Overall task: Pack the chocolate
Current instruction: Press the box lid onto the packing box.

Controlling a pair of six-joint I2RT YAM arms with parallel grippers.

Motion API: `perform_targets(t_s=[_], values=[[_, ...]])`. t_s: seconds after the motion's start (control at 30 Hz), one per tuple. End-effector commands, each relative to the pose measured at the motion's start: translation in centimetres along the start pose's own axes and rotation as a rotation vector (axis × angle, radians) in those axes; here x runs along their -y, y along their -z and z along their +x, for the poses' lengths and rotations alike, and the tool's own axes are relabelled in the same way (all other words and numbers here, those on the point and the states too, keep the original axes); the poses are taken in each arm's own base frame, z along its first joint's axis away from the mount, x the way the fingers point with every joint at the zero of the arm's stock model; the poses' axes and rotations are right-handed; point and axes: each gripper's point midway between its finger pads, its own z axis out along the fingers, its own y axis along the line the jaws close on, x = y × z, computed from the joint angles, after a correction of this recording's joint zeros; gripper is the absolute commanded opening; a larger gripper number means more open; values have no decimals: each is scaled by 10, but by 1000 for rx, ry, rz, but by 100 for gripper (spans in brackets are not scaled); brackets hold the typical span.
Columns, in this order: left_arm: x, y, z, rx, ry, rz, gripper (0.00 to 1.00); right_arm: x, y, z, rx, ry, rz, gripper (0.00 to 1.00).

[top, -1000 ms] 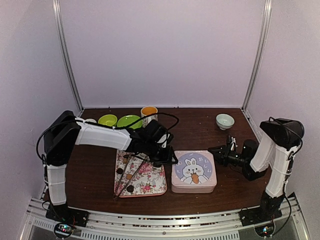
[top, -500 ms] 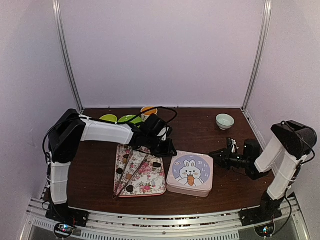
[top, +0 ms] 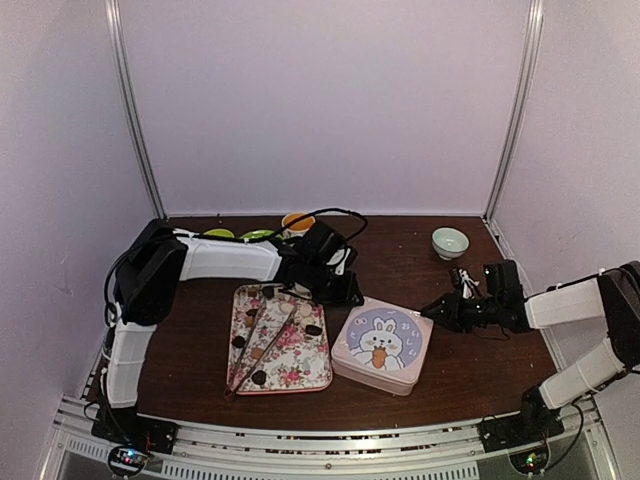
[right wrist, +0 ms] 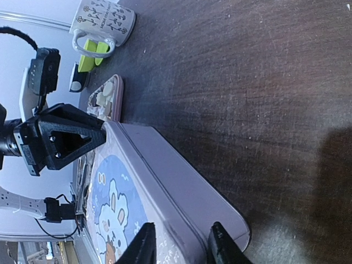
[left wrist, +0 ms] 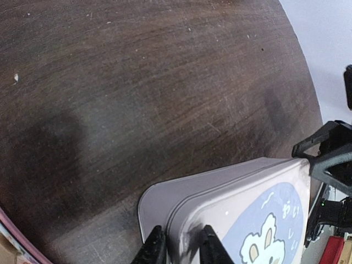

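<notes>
Small dark and tan pieces of chocolate [top: 259, 377] lie scattered on the floral tray [top: 292, 372], with metal tongs [top: 262, 350] lying across it. To the tray's right sits a pink tin with a rabbit lid [top: 383, 345], lid on, turned at an angle. My left gripper [top: 345, 293] is at the tin's far left corner; in the left wrist view it [left wrist: 180, 245] pinches the lid's rim. My right gripper [top: 432, 311] is at the right corner. In the right wrist view it [right wrist: 181, 236] straddles that corner's edge, with a gap showing on both sides.
Two green bowls [top: 258, 235] and an orange-lined mug [top: 296, 221] stand behind the left arm. A pale green bowl [top: 449, 241] sits at the back right. The white patterned mug [right wrist: 104, 25] lies beyond the tin in the right wrist view.
The tin has slid left and turned, now close to the tray. My left gripper moved back and right along the tin. My right arm stretched out lower, and its jaws stand wider.
</notes>
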Motion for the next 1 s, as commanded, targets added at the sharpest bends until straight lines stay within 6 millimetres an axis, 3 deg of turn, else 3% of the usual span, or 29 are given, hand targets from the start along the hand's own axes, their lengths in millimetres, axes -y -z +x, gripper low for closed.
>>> perform_targets(t_s=[0.0, 0.2, 0.37, 0.47, 0.57, 0.7, 0.83, 0.97], values=[[-8, -14, 11, -46, -62, -56, 25, 9, 18, 19, -104, 95, 175, 44], [-1, 5, -4, -24, -118, -93, 42, -4, 41, 0, -67, 213, 265, 50], [19, 52, -17, 24, -178, -155, 46, -28, 53, -6, -29, 336, 323, 46], [32, 78, -10, 33, -216, -185, 45, -40, 54, -5, -33, 394, 352, 41], [39, 94, 7, 25, -227, -183, 33, -47, 54, -5, -27, 432, 377, 31], [36, 108, 42, -1, -202, -212, 0, -51, 51, -3, -30, 469, 409, 19], [45, 114, 70, -21, -213, -213, 0, -46, 45, 0, -44, 490, 445, 1], [57, 109, 88, -38, -224, -189, 0, -38, 38, 7, -74, 503, 471, 0]])
